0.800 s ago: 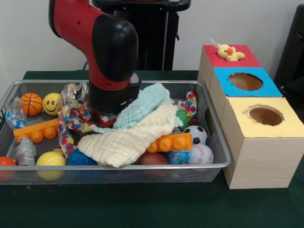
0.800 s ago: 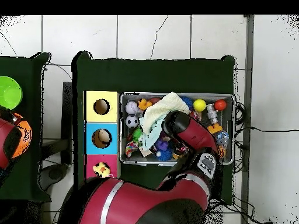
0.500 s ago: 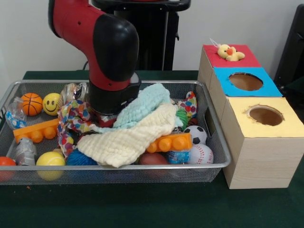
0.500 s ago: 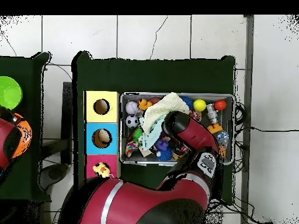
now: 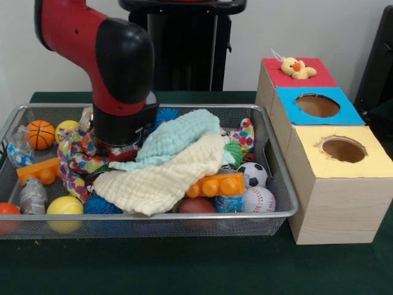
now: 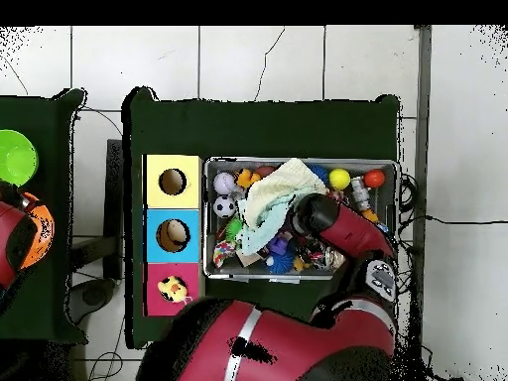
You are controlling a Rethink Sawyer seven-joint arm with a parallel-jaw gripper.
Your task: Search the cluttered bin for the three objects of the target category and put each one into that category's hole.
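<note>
Your tool [image 5: 116, 147] sits buried among cloths at centre-left of the bin [image 5: 288, 203]; its opening and grip cannot be told. A yellow duckling [image 5: 296, 67] rests on the red box top [image 5: 319, 77], upper right.

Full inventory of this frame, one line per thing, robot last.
bin: 1, silver wire mesh, on the green table
cloths: 2, cream and pale blue, heaped mid-bin
bricks: 2, orange, one front right, one left
soccer ball: 1, black and white, bin right
baseball: 1, white, right front corner
basketball: 1, orange, left rear
yellow balls: 2, left side
box: 1, wood, red, blue and yellow tops, right of bin
duckling: 1, yellow, on the red top
arm: 1, red and black, reaching into bin left of centre; fingers hidden
</note>
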